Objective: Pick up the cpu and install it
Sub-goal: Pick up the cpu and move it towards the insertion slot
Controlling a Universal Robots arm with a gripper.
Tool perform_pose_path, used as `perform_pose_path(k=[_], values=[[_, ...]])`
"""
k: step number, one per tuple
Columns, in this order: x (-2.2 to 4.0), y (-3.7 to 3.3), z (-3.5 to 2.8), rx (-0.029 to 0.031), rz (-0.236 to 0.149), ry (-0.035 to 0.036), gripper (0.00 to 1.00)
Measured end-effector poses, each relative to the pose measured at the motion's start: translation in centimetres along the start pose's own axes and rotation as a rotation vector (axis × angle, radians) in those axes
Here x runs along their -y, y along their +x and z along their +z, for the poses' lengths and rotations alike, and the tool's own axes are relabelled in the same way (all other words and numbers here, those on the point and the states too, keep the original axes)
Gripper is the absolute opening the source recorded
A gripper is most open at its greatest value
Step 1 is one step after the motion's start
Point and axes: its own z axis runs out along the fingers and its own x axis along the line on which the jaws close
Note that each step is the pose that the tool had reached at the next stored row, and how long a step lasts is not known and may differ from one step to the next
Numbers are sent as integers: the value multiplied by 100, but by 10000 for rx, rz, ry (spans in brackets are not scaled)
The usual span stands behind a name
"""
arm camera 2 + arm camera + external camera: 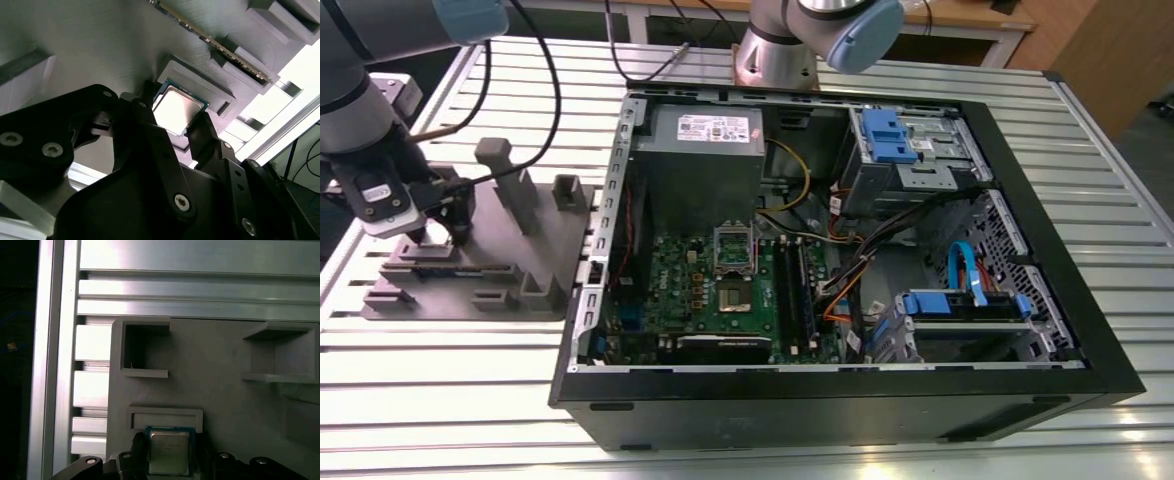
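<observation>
Your gripper (174, 114) hides one corner of the cpu (177, 107) in the second wrist view, so you cannot tell whether it is clamped. The first wrist view's edge cuts off one side of the cpu. In the exterior view the tray (520, 255) pocket under the gripper is too small to read

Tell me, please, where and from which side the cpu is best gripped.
Take the cpu by two opposite thin edges, coming straight down from above. It lies flat, metal plate up, in a shallow seat of the grey tray, so only top and rim are exposed. A raised wall stands along one side, so the two edges clear of it probably suit best.
</observation>
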Motion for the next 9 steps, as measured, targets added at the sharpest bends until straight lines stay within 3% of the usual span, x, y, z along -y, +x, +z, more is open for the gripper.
perform_pose_path(k=[9], values=[[18,4,-8,2,-1,-13,52]])
